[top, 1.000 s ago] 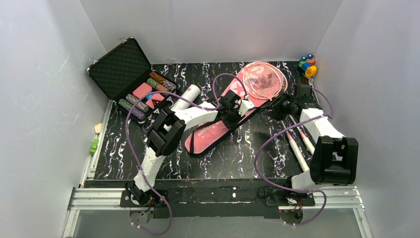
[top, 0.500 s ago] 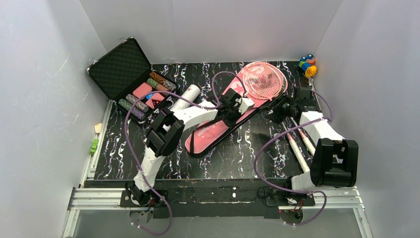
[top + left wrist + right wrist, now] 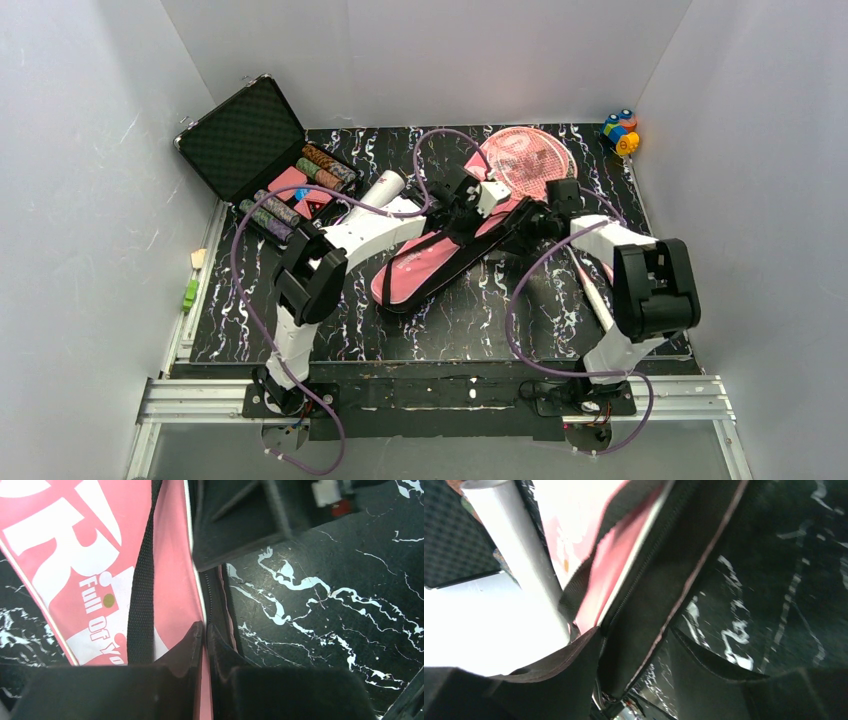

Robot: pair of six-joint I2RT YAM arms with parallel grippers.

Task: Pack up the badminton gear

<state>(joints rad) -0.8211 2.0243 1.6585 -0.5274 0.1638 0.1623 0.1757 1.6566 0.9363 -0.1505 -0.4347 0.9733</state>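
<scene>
One black surface (image 3: 450,325) veined with white carries everything, and both arms reach from its near edge toward the middle. At the far left corner stands an open black case (image 3: 250,135), its lid tilted back and rows of poker chips (image 3: 300,185) in its tray. The pink cover (image 3: 425,265) lies diagonally across the middle, narrow end toward the near left and wide end toward the far right. It has white lettering on its face and a black strap (image 3: 142,590) running along its length. A pink-framed racket (image 3: 525,160) has its head at the cover's wide end, and its shaft runs off under the right arm. Whether a second racket lies beneath it I cannot tell. The white tube (image 3: 380,190) lies between the cover and the case, near both. The left gripper (image 3: 205,630) sits at the cover's zip edge, its jaws pressed together and pinching that pink edge. The right gripper (image 3: 636,645) is just beside it at the same edge. Its jaws are spread, with the cover's black inner flap between them and a strip of bare surface showing past the flap. A small multicoloured toy (image 3: 620,130) sits in the far right corner, well apart from the cover.
</scene>
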